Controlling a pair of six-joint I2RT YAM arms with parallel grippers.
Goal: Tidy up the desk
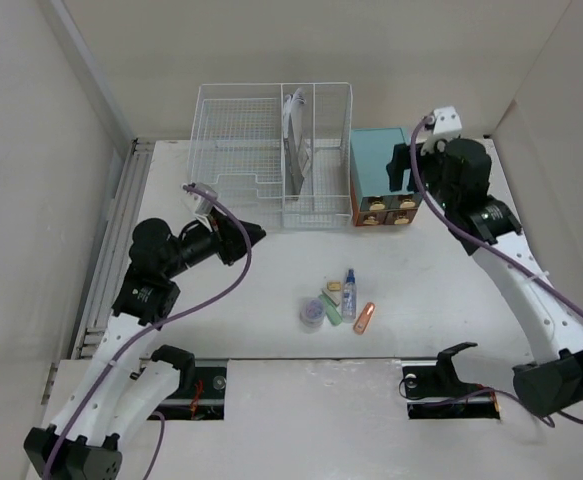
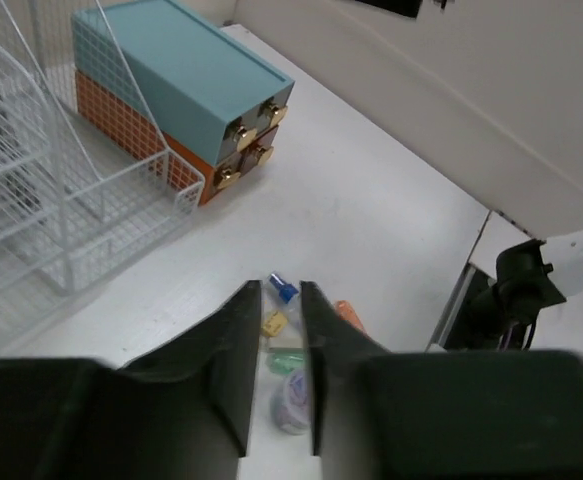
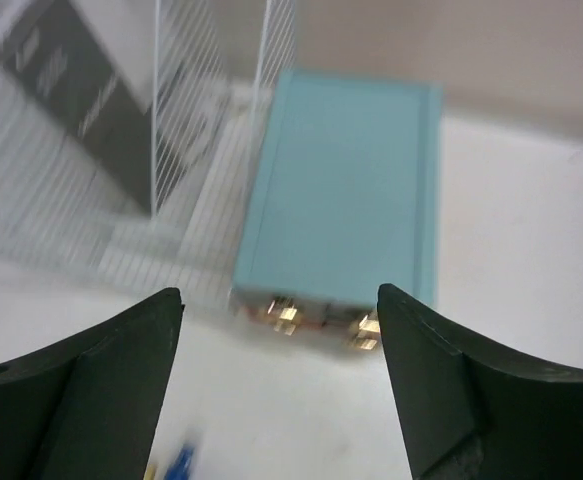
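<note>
1. Small items (image 1: 336, 302) cluster near the front of the white counter (image 1: 431, 290); a sweeping arm could scatter them.
2. The left claw (image 2: 274, 380), nearly pressed together and empty, may miss thin pieces.
3. The right claw (image 3: 276, 385), spread wide, hovers above the teal drawer cabinet (image 3: 346, 190) and could bump it or the wire basket (image 1: 271, 150).

Left gripper (image 2: 275, 380) raised, reaching inward, jaws nearly closed with a narrow gap, empty. Right gripper (image 3: 279, 390) extended far forward, jaws spread wide, empty.
</note>
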